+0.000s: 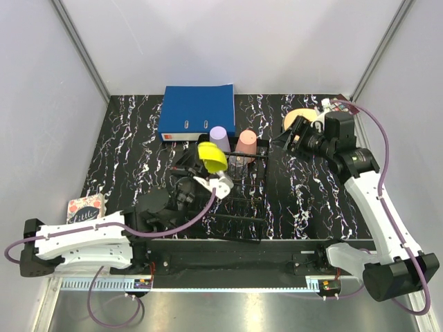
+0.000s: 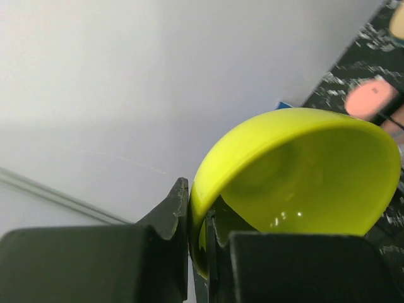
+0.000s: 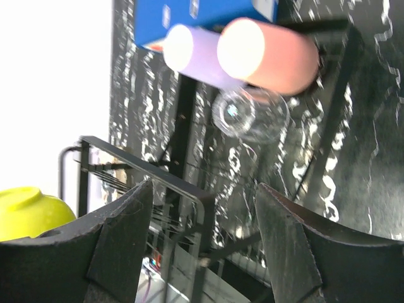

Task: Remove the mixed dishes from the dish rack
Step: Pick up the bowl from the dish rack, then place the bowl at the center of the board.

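Pinching yellow bowl (image 2: pixel 303 170) by its rim in left gripper (image 2: pixel 197 208), raised above dish rack (image 1: pixel 239 220). Hovering right gripper (image 3: pixel 203 189) spread wide, empty, beside rack. Risking slip: shallow rim pinch letting bowl pivot and drop onto lilac cup (image 3: pixel 196 60).

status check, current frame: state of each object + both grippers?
yellow bowl: held up, tilted, rim pinched
left gripper: shut on yellow bowl
right gripper: open, empty
lilac cup: standing in dish rack
salmon-pink cup: in rack, beside lilac cup
clear glass: in rack, by the cups
peach plate: flat on table, outside rack
blue binder: shut, lying flat
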`<state>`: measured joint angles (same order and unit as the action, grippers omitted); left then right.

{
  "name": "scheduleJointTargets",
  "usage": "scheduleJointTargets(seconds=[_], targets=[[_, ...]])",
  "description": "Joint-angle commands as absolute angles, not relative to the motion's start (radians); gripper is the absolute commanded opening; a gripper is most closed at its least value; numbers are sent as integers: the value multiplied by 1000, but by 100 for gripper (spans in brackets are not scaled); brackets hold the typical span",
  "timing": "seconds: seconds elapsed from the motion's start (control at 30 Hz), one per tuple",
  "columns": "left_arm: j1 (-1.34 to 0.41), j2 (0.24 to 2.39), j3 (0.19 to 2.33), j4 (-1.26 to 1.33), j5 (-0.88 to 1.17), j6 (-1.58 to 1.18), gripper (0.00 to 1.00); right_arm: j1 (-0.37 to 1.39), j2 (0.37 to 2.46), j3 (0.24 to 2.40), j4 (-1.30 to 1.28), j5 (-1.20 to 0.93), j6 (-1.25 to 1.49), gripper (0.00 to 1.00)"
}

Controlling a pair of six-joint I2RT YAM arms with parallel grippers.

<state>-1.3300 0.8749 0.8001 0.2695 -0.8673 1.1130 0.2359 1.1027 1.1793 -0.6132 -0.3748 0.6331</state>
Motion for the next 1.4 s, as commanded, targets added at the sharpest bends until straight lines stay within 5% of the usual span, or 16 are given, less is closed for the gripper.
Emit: scheduleJointTargets(seconds=[0.0,0.13,0.27,0.37,0.7,1.37], targets=[[-1310,949,940,699,-903,1181,0,242,1121,1325,-587,-347,617,74],[-1243,1101,1171,773,-981,1012,0,242,1161,1414,-594,-350,630,73],[-1166,1293,1760,-41,-979,464,0,242,1169,1488,-600,-367,641,73],[-1112,1457,2093,-408,-864,140,0,242,1164,1534,-643,-359,617,73],[-907,1539,2192,-646,-436,-483,0,242,1105,1598,-698,-322,597,73],[-861,1709,2249,-758,-183,-772,0,253,1045,1678,-713,-305,606,74]])
